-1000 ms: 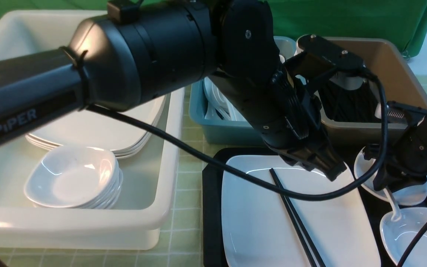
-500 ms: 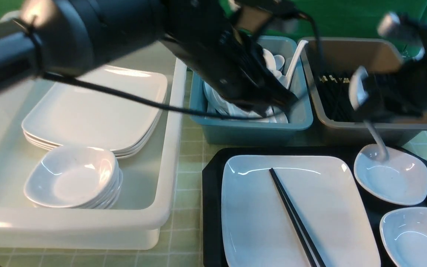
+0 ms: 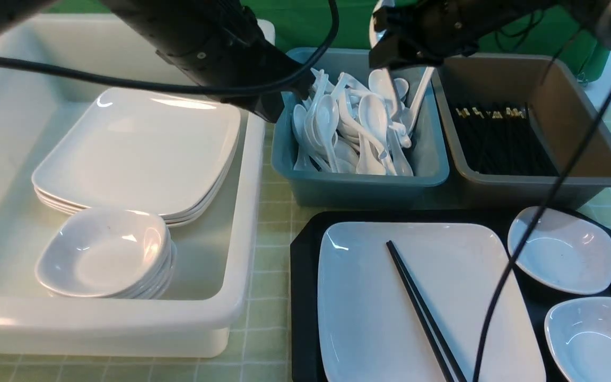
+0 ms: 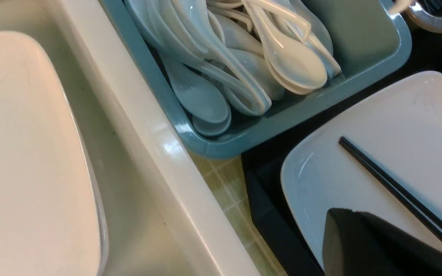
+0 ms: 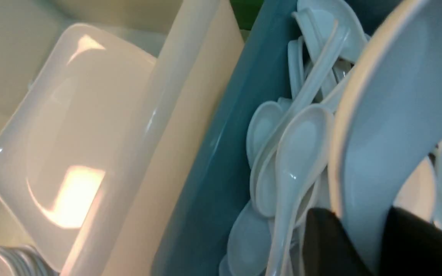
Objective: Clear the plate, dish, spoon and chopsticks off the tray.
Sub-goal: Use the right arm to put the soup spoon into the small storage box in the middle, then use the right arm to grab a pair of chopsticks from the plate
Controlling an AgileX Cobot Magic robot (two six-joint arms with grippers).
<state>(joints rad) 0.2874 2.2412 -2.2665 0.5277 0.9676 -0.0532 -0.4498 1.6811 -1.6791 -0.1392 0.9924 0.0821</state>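
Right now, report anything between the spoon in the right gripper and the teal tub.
Nothing visible. The spoon, held by the right gripper, hangs over the teal tub; only the piled spoons lie beneath. The left arm sits by the tub's left rim, aside.

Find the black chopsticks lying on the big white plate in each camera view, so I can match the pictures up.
Front view: the chopsticks lie diagonally across the plate, lower centre-right.
Left wrist view: the chopsticks cross the plate at lower right, running off the right edge.
Right wrist view: not in it.
Shared landmark: the teal tub of spoons, seen in all three.
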